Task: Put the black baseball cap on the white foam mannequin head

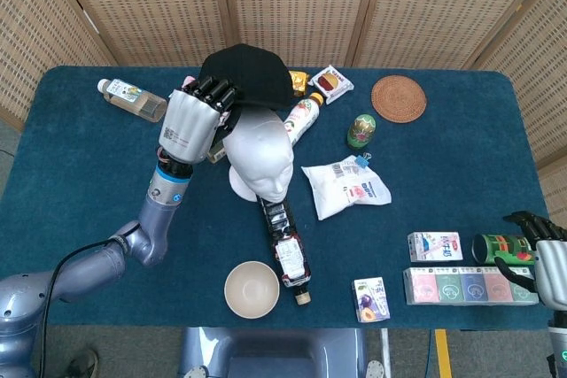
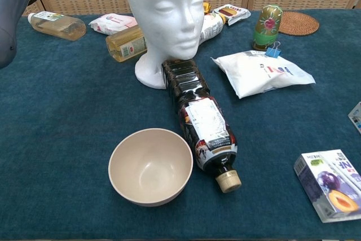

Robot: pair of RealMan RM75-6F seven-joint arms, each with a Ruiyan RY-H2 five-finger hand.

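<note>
Gripping the black baseball cap (image 1: pixel 248 75) by its near edge, the left hand (image 1: pixel 191 121) is holding it just behind and above the crown of the white foam mannequin head (image 1: pixel 258 148), not seated. The right hand (image 1: pixel 542 252) is near a green can (image 1: pixel 496 246), fingers mostly open; contact unclear.
</note>
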